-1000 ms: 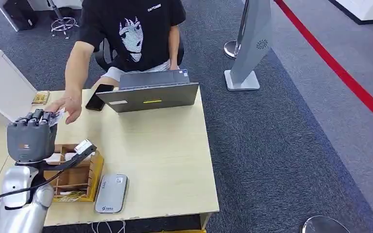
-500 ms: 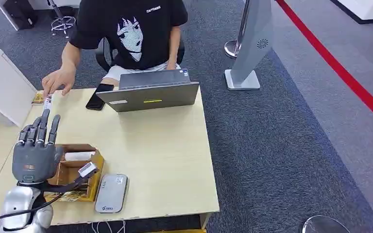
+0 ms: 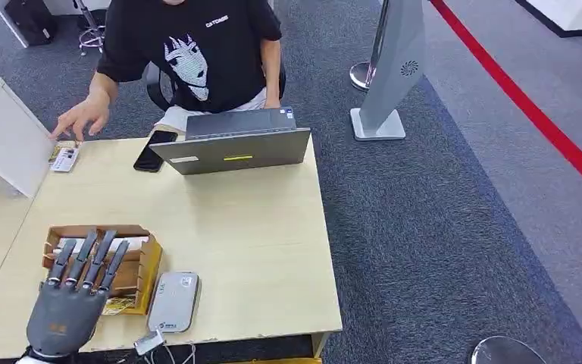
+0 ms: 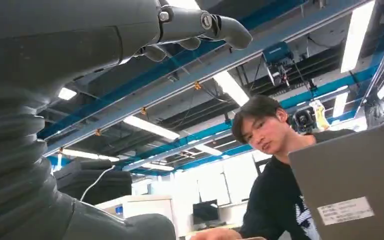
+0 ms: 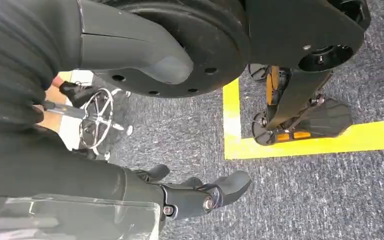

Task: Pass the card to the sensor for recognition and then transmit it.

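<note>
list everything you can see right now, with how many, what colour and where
card: 1, white, far left of desk, under person's hand
phone: 1, black, left of laptop
laptop: 1, grey, far edge of desk
box: 1, brown, near left of desk
sensor: 1, silver, right of box
desk: 1, light wood
stand: 1, grey, on carpet
person: 1, black shirt, behind desk
left hand: 1, grey, over box, fingers spread
right hand: 1, dark, above carpet

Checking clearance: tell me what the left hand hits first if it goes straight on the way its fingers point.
Probably the cardboard box: the left hand has its fingertips over it already. Height above it is unclear.
</note>
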